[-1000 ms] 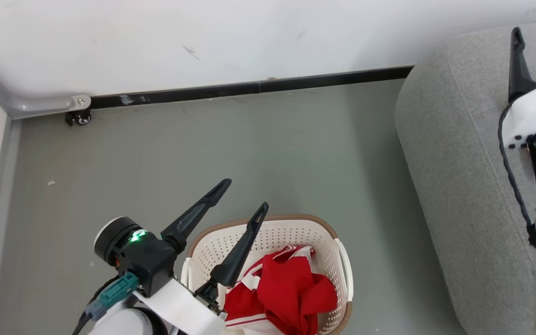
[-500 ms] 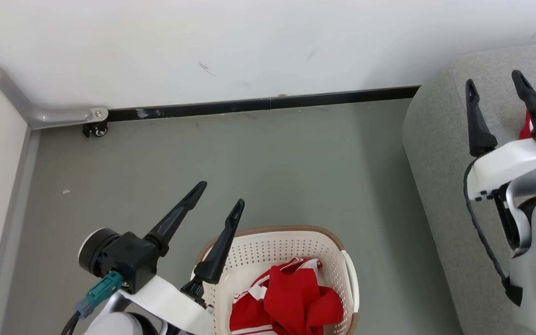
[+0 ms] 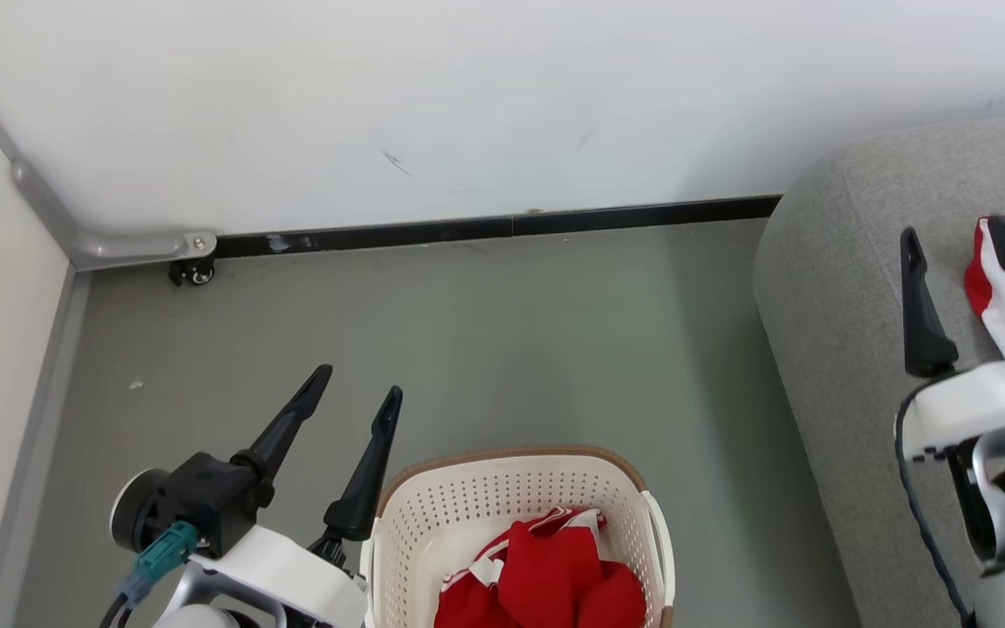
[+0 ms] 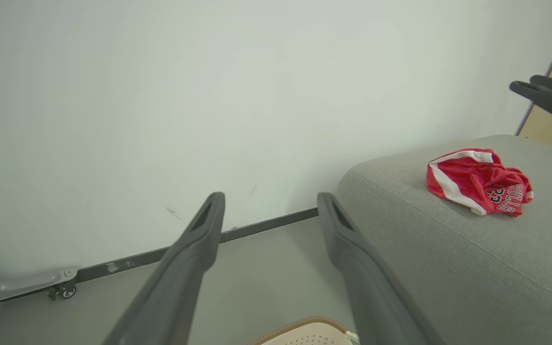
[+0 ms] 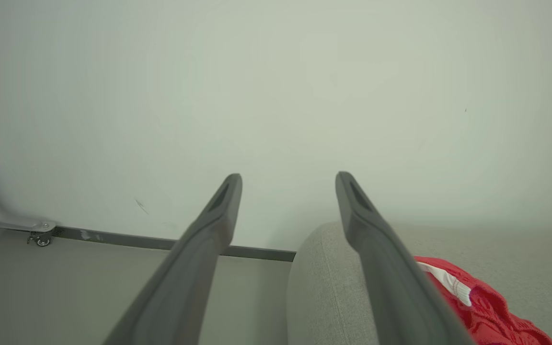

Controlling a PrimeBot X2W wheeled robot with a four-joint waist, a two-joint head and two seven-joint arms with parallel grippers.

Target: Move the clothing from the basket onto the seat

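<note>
Our left gripper, fingers spread and empty, hangs just left of the basket — the red clothing heaped inside lies to its right and lower — so we judge it nearer than our spread right gripper over the seat.

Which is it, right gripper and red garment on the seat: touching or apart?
Apart. The left wrist view shows the right gripper well above the red garment, a clear gap between.

Head camera looks steeply down at the basket. Both wrist cameras face the wall, sharing the seat.
</note>
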